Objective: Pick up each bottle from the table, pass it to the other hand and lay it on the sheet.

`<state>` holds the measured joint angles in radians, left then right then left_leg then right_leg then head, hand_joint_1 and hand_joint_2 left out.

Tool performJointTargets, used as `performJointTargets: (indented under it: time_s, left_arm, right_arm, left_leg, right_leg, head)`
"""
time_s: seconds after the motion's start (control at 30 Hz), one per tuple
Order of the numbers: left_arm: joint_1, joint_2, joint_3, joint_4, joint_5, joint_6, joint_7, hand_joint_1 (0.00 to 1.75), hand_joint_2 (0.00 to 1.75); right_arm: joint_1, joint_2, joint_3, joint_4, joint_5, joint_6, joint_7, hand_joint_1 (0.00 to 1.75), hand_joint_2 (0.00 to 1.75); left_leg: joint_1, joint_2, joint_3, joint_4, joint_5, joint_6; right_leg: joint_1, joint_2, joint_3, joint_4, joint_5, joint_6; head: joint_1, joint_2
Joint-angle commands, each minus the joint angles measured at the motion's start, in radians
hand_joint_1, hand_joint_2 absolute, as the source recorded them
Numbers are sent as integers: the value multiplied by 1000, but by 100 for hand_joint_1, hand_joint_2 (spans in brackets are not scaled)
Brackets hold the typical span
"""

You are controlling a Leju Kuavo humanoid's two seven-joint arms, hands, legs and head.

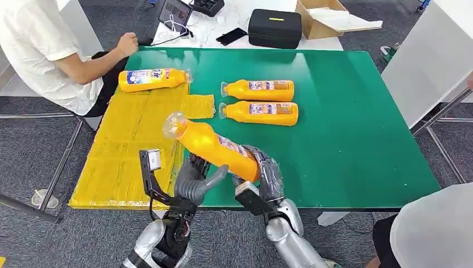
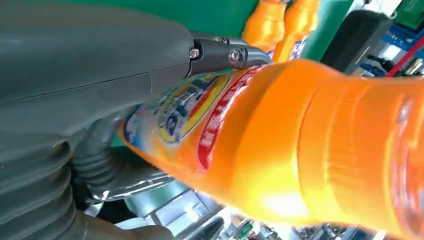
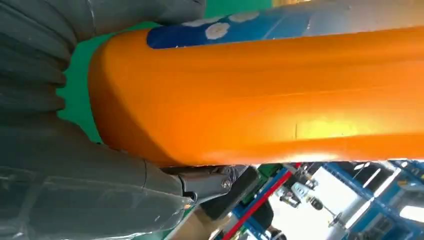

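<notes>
Yellow sheet (image 1: 128,151) lies over the left part of the green table (image 1: 357,128), and one orange bottle (image 1: 151,79) already rests on its far end, near a seated person's hand (image 1: 128,43). That item counts as done.

Held bottle (image 1: 215,146) is mid-transfer above the near table edge, cap tilted up and to the left. Left hand (image 1: 196,180) cups it from below near mid-body, fingers partly curled; whether it bears the load cannot be told. Right hand (image 1: 263,172) grips the base end firmly. The handover looks incomplete.

Two bottles (image 1: 259,101) remain lying side by side on bare green to the right of the sheet, caps pointing left, untouched. By my judgement, roughly one of four is finished.

Labels carry blue, white and red print. No wording is legible in any view.
</notes>
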<state>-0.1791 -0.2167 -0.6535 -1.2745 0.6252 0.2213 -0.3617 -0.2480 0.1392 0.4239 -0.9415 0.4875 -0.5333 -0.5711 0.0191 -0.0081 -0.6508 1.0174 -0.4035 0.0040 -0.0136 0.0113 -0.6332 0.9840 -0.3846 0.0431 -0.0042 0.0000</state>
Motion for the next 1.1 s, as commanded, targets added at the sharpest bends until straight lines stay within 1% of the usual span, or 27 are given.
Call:
performJointTargets:
  time_s: [0.03, 0.1, 0.13, 0.17, 0.2, 0.23, 0.27, 0.3, 0.33, 0.37, 0.4, 0.43, 0.47, 0.5, 0.53, 0.57, 0.63, 0.7, 0.73, 0.77, 0.8, 0.87, 0.9, 0.97, 1.03, 1.07, 1.1]
  left_arm:
    - [-54, 4, 23, 50, 8, 14, -11, 0, 175]
    - [-56, -2, 37, 41, 20, 18, -26, 0, 175]
    - [-62, -2, 39, 37, 18, 20, -33, 0, 175]
    - [-70, -3, 39, 34, 8, 28, -48, 0, 175]
    - [-73, -5, 38, 35, 3, 32, -54, 0, 175]
    - [-78, -9, 40, 34, 4, 33, -56, 0, 175]
    - [-79, -13, 45, 30, 12, 28, -62, 0, 175]
    - [-79, -14, 48, 25, 13, 28, -70, 0, 175]
    - [-79, -14, 48, 21, 13, 24, -80, 0, 175]
    - [-78, -10, 48, 10, 14, 21, -87, 0, 175]
    - [-75, -9, 48, 5, 12, 20, -91, 0, 175]
    - [-74, -8, 48, 4, 12, 20, -91, 0, 175]
    - [-72, -6, 48, 1, 12, 19, -92, 0, 175]
    - [-72, -6, 48, 1, 12, 19, -92, 0, 175]
    - [-72, -6, 48, 1, 12, 19, -92, 0, 175]
    - [-70, -6, 47, 1, 11, 19, -93, 0, 175]
    - [-70, -5, 47, 1, 5, 20, -100, 0, 175]
    - [-64, -3, 48, -2, 0, 16, -110, 0, 175]
    - [-62, -2, 48, -3, -1, 15, -112, 5, 175]
    - [-59, 0, 48, -3, -4, 8, -120, 175, 175]
    - [-56, 2, 50, -6, 1, -3, -123, 175, 175]
    - [-51, 6, 51, -14, 5, -18, -130, 175, 175]
    - [-48, 7, 52, -18, 4, -23, -133, 175, 175]
    - [-37, 11, 53, -41, 2, -41, -138, 175, 175]
    - [-30, 15, 51, -57, 0, -49, -137, 175, 175]
    - [-29, 18, 48, -64, -8, -56, -140, 175, 175]
    - [-27, 21, 48, -72, -18, -56, -142, 175, 175]
  right_arm:
    - [-44, -1, 64, 41, -19, 19, 2, 175, 175]
    - [-52, 7, 78, 53, -28, 34, 1, 175, 175]
    - [-55, 13, 87, 59, -33, 45, -1, 175, 175]
    - [-65, 16, 102, 72, -41, 58, -6, 175, 175]
    - [-68, 18, 108, 76, -43, 57, -9, 175, 175]
    - [-72, 23, 113, 77, -49, 64, -11, 175, 175]
    - [-75, 26, 120, 76, -66, 83, -17, 175, 175]
    - [-75, 28, 122, 73, -74, 94, -20, 175, 175]
    - [-75, 28, 127, 67, -95, 126, -26, 175, 175]
    - [-70, 26, 141, 54, -120, 161, -29, 175, 175]
    - [-67, 26, 145, 51, -124, 169, -30, 175, 175]
    - [-65, 28, 149, 50, -124, 170, -30, 175, 175]
    - [-63, 27, 152, 46, -128, 172, -30, 175, 175]
    - [-63, 27, 152, 46, -128, 172, -30, 175, 175]
    - [-63, 27, 152, 46, -128, 172, -30, 175, 175]
    - [-62, 25, 152, 46, -129, 172, -30, 175, 175]
    - [-63, 24, 153, 45, -134, 179, -31, 175, 175]
    - [-55, 24, 162, 38, -160, 211, -35, 175, 175]
    - [-52, 25, 162, 36, -174, 225, -38, 175, 175]
    - [-48, 25, 162, 31, -195, 244, -40, 175, 175]
    - [-45, 25, 160, 28, -205, 252, -41, 175, 175]
    - [-44, 24, 155, 22, -220, 261, -43, 175, 175]
    - [-41, 23, 153, 17, -233, 274, -44, 175, 175]
    - [-28, 25, 145, 4, -273, 319, -42, 175, 175]
    - [-21, 28, 143, 4, -293, 340, -42, 175, 175]
    - [-21, 29, 142, 11, -301, 351, -41, 159, 175]
    - [-19, 32, 140, 19, -312, 363, -41, 26, 175]
  left_leg:
    - [-1, 3, 9, 0, -4, 1]
    - [-1, 1, 7, 0, -3, 1]
    - [-1, 1, 12, 0, -5, 2]
    - [-1, 2, 11, 0, -4, 2]
    - [0, 3, 4, 0, -2, 1]
    - [0, 3, 7, 0, -3, 1]
    - [0, 2, 3, 0, -1, 1]
    - [0, 2, 5, 0, -2, 1]
    - [0, 1, 1, 0, 0, 0]
    - [0, 1, 4, 0, -1, 1]
    - [0, 2, 5, 1, -2, 1]
    - [0, 1, 3, 0, -1, 1]
    - [0, 2, 5, 0, -2, 1]
    - [0, 2, 4, 0, -2, 1]
    - [0, 2, 6, 0, -2, 1]
    - [0, 1, 2, 0, -1, 0]
    - [0, 1, 3, 0, -1, 1]
    - [-1, 2, 7, 0, -3, 1]
    - [0, 2, 5, 0, -2, 1]
    - [0, 1, 4, 0, -1, 1]
    - [0, 1, 5, 0, -2, 1]
    - [0, 1, 2, -1, -1, 0]
    - [0, 1, 4, 0, -2, 1]
    - [0, 1, 2, 0, -1, 0]
    - [0, 1, 6, 0, -3, 1]
    - [0, 1, 4, 0, -2, 1]
    - [0, 1, 5, 0, -2, 1]
  right_leg:
    - [0, 0, 8, 1, -3, -3]
    - [0, -1, 7, 0, -3, -2]
    - [1, -2, 12, 0, -5, -4]
    - [1, -1, 10, 0, -4, -3]
    - [0, 1, 3, 0, -1, -1]
    - [0, 1, 6, 1, -2, -2]
    - [0, 0, 3, 0, -1, -1]
    - [0, 0, 4, 1, -2, -2]
    - [0, 0, 1, 0, 0, -1]
    - [0, -1, 3, 0, -1, -2]
    - [1, 0, 5, 1, -2, -2]
    - [0, 0, 2, 0, -1, -1]
    - [0, 0, 5, 1, -2, -2]
    - [0, 0, 3, 0, -1, -2]
    - [0, 0, 5, 1, -2, -2]
    - [0, 0, 2, 0, -1, -1]
    - [0, -1, 3, 0, -1, -1]
    - [0, -1, 7, 0, -3, -2]
    - [0, 0, 5, 0, -2, -2]
    - [0, 0, 4, 0, -1, -2]
    - [0, -1, 5, 0, -2, -2]
    - [0, 0, 2, 0, -1, -1]
    - [1, 0, 4, 0, -2, -2]
    - [0, -1, 2, 0, -1, -1]
    - [0, -1, 6, 0, -3, -2]
    - [0, -1, 4, 0, -2, -2]
    - [0, -1, 5, 0, -2, -2]
  head:
    - [0, 0]
    - [0, 0]
    - [0, 0]
    - [0, 0]
    - [0, 0]
    - [0, 0]
    - [0, 0]
    - [0, 0]
    - [0, 0]
    - [0, 0]
    - [0, 0]
    - [0, 0]
    - [0, 0]
    - [0, 0]
    - [0, 0]
    - [0, 0]
    - [0, 0]
    - [0, 0]
    - [0, 0]
    - [0, 0]
    - [0, 0]
    - [0, 0]
    - [0, 0]
    - [0, 0]
    - [0, 0]
    - [0, 0]
    - [0, 0]
